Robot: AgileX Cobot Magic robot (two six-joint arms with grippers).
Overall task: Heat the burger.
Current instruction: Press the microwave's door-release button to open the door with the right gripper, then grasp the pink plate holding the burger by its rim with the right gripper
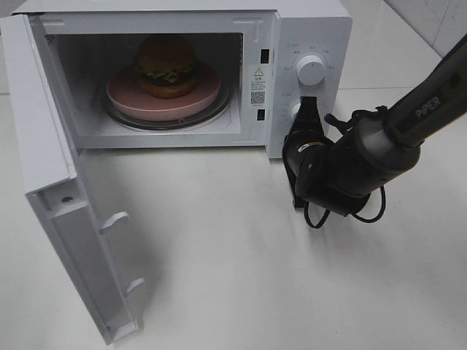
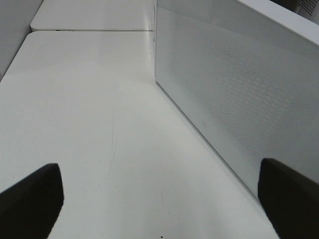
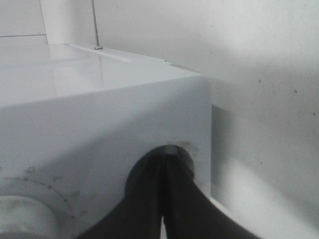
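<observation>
The burger [image 1: 166, 65] stands on a round pink plate [image 1: 131, 98] inside the open microwave [image 1: 314, 29], on the glass turntable. My right gripper [image 1: 307, 104] is shut, its dark fingers pressed together with the tips against the lower knob [image 1: 295, 111] on the control panel. In the right wrist view the shut fingertips [image 3: 164, 159] meet the white front panel near its corner. My left gripper [image 2: 159, 199] is open with nothing between its fingers [image 2: 35, 199], and it is low over the table beside a white perforated panel [image 2: 234, 94]. The left arm is out of the exterior view.
The microwave door [image 1: 66, 211] swings wide open toward the front left, with latch hooks on its edge. An upper knob [image 1: 311, 70] sits above the right gripper. The white table [image 1: 241, 262] stretches in front of the microwave. A cable loops under the right wrist.
</observation>
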